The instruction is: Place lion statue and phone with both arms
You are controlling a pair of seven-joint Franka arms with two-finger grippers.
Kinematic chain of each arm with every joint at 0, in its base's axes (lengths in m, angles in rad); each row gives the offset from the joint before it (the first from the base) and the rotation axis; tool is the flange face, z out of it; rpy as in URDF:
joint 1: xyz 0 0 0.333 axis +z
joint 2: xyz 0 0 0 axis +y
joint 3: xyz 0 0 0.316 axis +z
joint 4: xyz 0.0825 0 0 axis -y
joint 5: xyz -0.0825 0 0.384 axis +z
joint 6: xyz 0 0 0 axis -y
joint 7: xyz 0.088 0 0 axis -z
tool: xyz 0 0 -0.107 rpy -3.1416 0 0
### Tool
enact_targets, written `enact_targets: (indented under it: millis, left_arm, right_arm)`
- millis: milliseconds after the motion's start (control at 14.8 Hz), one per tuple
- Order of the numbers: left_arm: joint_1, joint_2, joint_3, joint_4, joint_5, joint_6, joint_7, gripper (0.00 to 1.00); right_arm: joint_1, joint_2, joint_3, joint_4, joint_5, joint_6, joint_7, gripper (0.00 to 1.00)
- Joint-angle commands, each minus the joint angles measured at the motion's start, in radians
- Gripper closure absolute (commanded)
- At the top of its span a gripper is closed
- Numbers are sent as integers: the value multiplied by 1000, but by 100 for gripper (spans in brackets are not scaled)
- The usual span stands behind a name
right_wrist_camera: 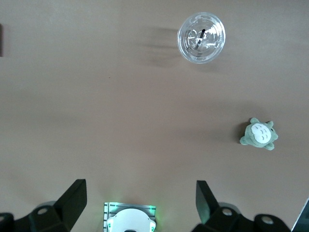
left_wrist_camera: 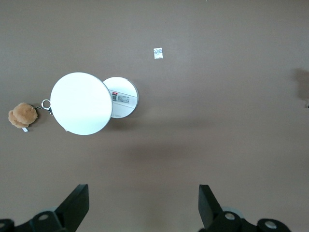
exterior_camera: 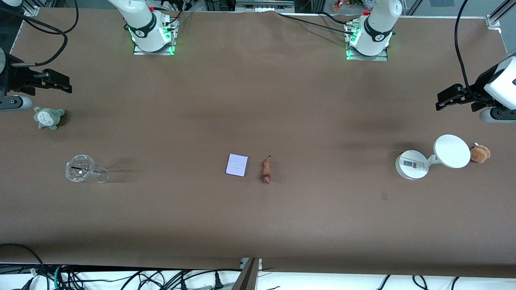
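The phone (exterior_camera: 237, 164), a small pale lavender-white slab, lies flat at the middle of the table. The lion statue (exterior_camera: 266, 170), a tiny orange-brown figurine with its thin tail pointing toward the robots, lies right beside it, toward the left arm's end. Only a bit of each shows in the wrist views. My left gripper (exterior_camera: 443, 99) hangs open and empty in the air at the left arm's end of the table, above the white stand; its fingers (left_wrist_camera: 77, 203) show in the left wrist view. My right gripper (exterior_camera: 60, 81) hangs open and empty at the right arm's end, above the green plush.
A white round-based stand with a disc (exterior_camera: 451, 151) (left_wrist_camera: 81, 103) and a brown plush toy (exterior_camera: 480, 153) (left_wrist_camera: 22, 115) sit at the left arm's end. A clear plastic cup (exterior_camera: 82, 169) (right_wrist_camera: 201, 37) and a green plush toy (exterior_camera: 48, 117) (right_wrist_camera: 259, 135) sit at the right arm's end.
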Motion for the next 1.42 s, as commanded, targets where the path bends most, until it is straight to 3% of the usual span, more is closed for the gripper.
enact_targets:
  millis: [0, 1350]
  left_arm:
    - [-1, -2, -12, 22, 11, -17, -3, 0]
    - [5, 11, -36, 31, 46, -29, -68, 0]
  right_arm:
    - [-6, 12, 8, 32, 2, -7, -5, 0]
    - [-4, 12, 10, 31, 4, -7, 5, 0]
